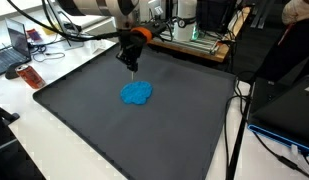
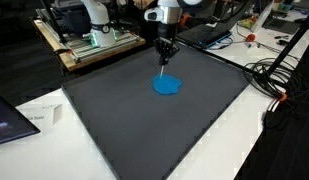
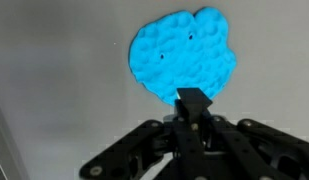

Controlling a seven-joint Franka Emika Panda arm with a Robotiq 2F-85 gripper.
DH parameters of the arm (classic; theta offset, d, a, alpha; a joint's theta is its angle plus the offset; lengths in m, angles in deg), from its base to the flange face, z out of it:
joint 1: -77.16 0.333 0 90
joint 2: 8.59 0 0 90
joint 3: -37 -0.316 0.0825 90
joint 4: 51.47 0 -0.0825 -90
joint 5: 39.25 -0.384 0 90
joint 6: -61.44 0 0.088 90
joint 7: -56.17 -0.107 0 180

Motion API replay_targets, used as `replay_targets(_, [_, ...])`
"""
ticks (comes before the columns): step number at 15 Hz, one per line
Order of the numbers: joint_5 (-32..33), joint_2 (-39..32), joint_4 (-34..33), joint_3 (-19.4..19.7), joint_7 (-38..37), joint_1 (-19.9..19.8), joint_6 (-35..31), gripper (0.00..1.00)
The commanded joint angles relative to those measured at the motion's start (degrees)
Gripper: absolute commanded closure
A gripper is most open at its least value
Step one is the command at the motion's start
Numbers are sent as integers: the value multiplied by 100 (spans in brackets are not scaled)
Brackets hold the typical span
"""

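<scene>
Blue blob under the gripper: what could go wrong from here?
1. The gripper is shut over the blue blob; descending like this would likely just poke the held thin stick into it.
2. In the wrist view the fingers line up with the blob's edge, not its middle, so the stick may catch only a fringe and slip.

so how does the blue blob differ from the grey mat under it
The blue blob is bright blue; the grey mat is dark and dull. The blob is small, lumpy and round-edged; the mat is large, smooth and straight-sided. Both lie flat.
</scene>
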Motion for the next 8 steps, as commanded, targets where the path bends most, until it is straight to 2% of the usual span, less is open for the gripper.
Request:
replay_targets(1, [0, -108, -362, 340, -208, 326, -128, 97])
replay_targets(5, [0, -284, -596, 484, -254, 442, -141, 97])
replay_targets(8, [0, -569, -845, 412, -161, 375, -178, 97])
